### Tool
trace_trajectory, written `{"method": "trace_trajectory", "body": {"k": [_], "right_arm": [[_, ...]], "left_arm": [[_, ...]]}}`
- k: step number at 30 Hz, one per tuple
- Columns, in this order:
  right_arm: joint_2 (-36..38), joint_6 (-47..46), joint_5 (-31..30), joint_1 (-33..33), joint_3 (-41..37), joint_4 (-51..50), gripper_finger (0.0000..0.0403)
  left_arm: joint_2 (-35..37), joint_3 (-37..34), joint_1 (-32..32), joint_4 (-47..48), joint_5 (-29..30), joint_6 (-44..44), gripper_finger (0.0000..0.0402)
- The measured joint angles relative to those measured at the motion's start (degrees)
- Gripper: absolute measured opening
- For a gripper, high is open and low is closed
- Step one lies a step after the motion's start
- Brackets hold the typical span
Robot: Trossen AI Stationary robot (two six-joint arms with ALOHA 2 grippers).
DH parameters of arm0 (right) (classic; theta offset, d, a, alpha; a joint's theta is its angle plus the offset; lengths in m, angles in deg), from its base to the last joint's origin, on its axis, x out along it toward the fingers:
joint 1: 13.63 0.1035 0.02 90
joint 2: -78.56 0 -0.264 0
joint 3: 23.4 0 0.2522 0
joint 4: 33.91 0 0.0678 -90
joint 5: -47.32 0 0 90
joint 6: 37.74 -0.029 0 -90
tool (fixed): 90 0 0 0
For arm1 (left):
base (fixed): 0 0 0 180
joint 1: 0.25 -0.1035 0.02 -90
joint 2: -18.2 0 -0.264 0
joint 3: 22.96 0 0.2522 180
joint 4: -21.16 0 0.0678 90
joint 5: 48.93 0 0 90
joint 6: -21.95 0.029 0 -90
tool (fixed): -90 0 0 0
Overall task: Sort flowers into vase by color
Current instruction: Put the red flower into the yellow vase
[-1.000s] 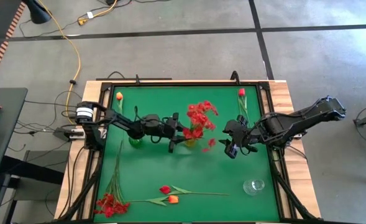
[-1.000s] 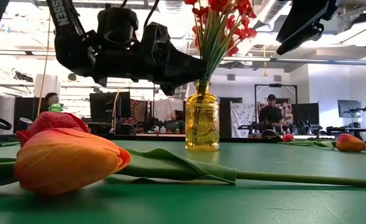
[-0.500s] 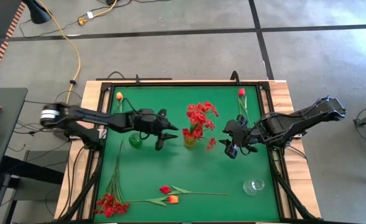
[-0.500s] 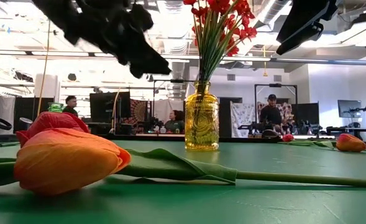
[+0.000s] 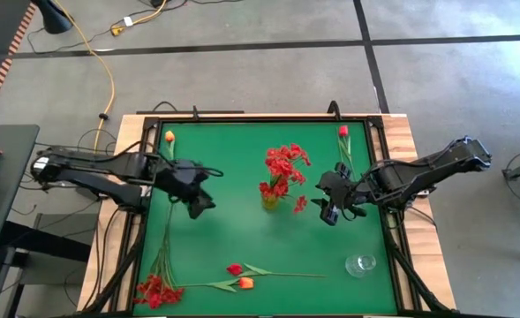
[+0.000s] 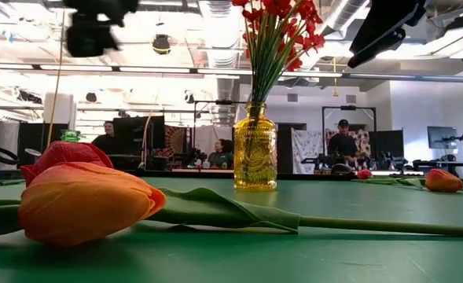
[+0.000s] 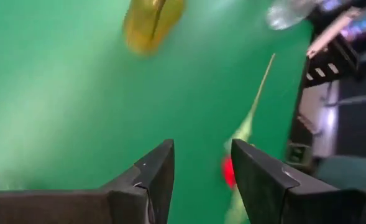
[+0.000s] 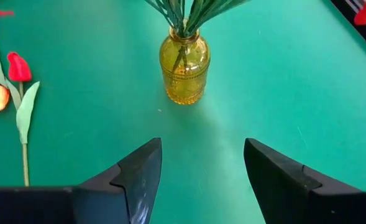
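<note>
The left tool, spread and empty, has withdrawn from the yellow vase holding red flowers at table centre toward the left edge, while the right tool stays spread beside it.

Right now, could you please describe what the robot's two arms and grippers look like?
Both arms are dark, jointed and slim. The left gripper and right gripper each end in two flat, dark, wedge-shaped fingers with angled tips. The left arm has a pale band near its base.
</note>
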Motion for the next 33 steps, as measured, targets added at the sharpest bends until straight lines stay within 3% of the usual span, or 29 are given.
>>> {"method": "trace_trajectory", "body": {"k": [3, 6, 14, 18, 26, 33], "right_arm": [[0.00, 1.53, 0.03, 0.00, 0.00, 0.26, 0.0255], [0.00, 2.83, 0.11, 0.01, 0.00, 1.10, 0.0255], [0.00, 3.59, 0.28, 0.09, 0.00, 1.40, 0.0255], [0.01, 4.72, 0.74, 0.09, 0.00, 1.40, 0.0255], [0.00, 4.75, 1.72, 0.07, 0.00, 1.44, 0.0255], [0.00, 4.61, 1.72, 0.07, 0.00, 1.57, 0.0255]], "left_arm": [[-0.03, -0.28, 1.99, 5.82, -4.26, -12.42, 0.0146], [-1.23, -0.48, 5.15, 13.75, -5.57, -18.83, 0.0146], [-4.62, -0.53, 9.42, 27.44, -2.59, -25.96, 0.0146], [-6.80, -2.00, 9.16, 27.12, -2.08, -26.02, 0.0146], [-8.10, -15.01, 9.20, 17.49, -7.71, -29.17, 0.0146], [-8.08, -20.17, 9.68, 14.22, -8.43, -30.54, 0.0146]]}}
